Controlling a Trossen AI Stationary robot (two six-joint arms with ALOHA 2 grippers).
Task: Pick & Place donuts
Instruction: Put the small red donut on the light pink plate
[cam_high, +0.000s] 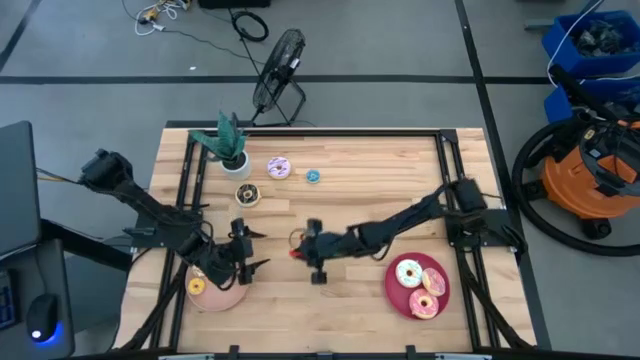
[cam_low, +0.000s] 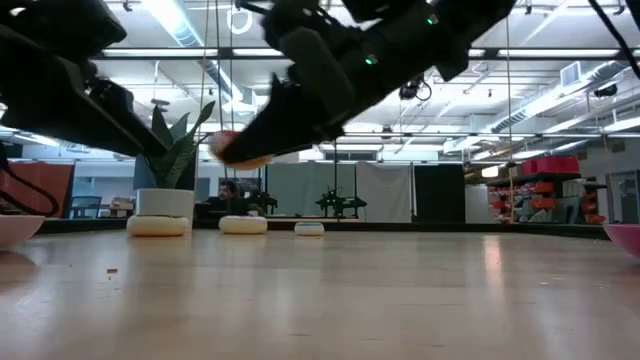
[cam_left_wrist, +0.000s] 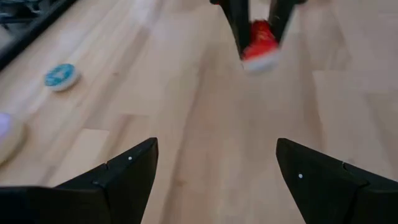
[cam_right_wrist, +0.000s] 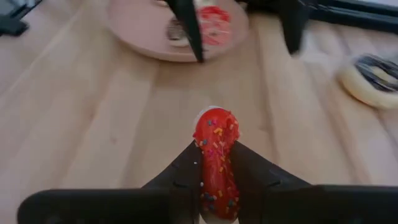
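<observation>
Progress: we count three donuts on crimson plate (cam_high: 395, 292), some on pink plate (cam_high: 222, 298) | right gripper (cam_right_wrist: 214, 180) clamps red donut (cam_right_wrist: 215, 158) mid-table, lifted | left gripper (cam_high: 243, 256) spread wide, empty, beside pink plate | left: three donuts by plant (cam_high: 228, 140).

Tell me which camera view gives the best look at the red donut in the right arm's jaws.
The right wrist view: the red donut fills the centre, on edge between the jaws, sprinkles plain. The left wrist view shows it blurred and farther off. The high view gives only a red speck by the right gripper. In the low view it is partly hidden.
</observation>
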